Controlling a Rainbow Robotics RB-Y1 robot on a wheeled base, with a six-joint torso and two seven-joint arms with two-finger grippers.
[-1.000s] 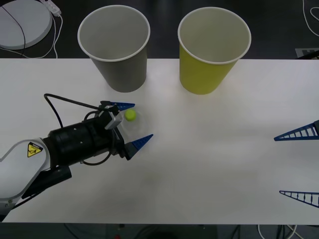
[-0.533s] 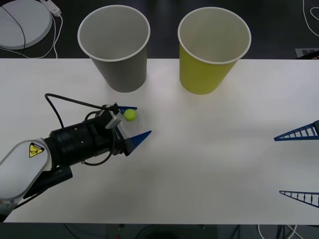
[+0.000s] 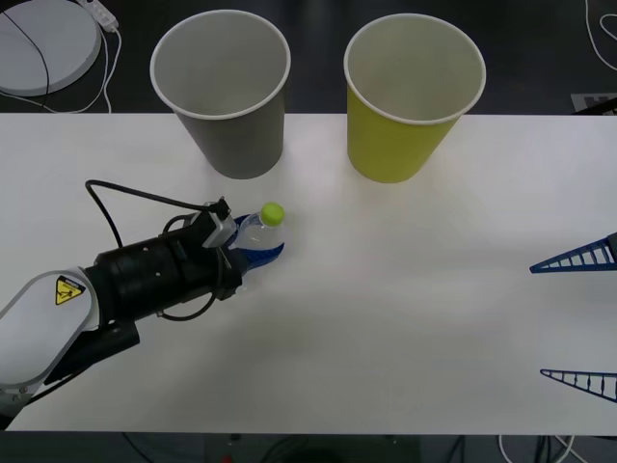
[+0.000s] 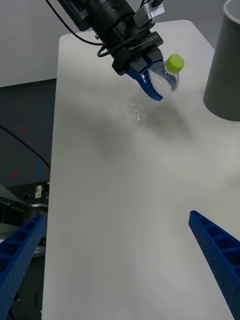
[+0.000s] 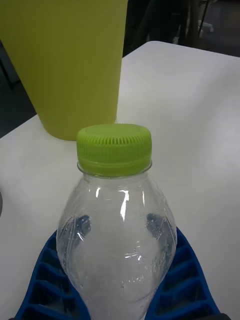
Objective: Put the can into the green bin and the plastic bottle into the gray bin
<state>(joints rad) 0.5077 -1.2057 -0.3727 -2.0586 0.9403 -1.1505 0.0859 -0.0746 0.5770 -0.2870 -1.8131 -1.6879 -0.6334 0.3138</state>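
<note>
The plastic bottle (image 3: 258,230), clear with a lime-green cap, is tilted with its cap toward the bins, and my left gripper (image 3: 255,243) is shut on its body. From the right wrist view, the bottle (image 4: 162,82) sits between the blue fingers (image 4: 146,85). The left wrist view shows the bottle (image 5: 117,235) close up, with the green bin (image 5: 70,65) behind it. At the table's far edge stand the gray bin (image 3: 231,135) and, to its right, the green bin (image 3: 400,135), both upright. My right gripper (image 3: 537,320) waits open at the right edge. The can is out of view.
A white round device (image 3: 43,39) with a cable lies off the table's far left corner. A black cable (image 3: 135,198) loops over my left arm. The white table (image 3: 405,289) stretches bare between the two arms.
My left gripper's fingers closed from open around the bottle to shut on it. The bottle's cap shifted slightly right and toward the bins. The right arm has not moved.
</note>
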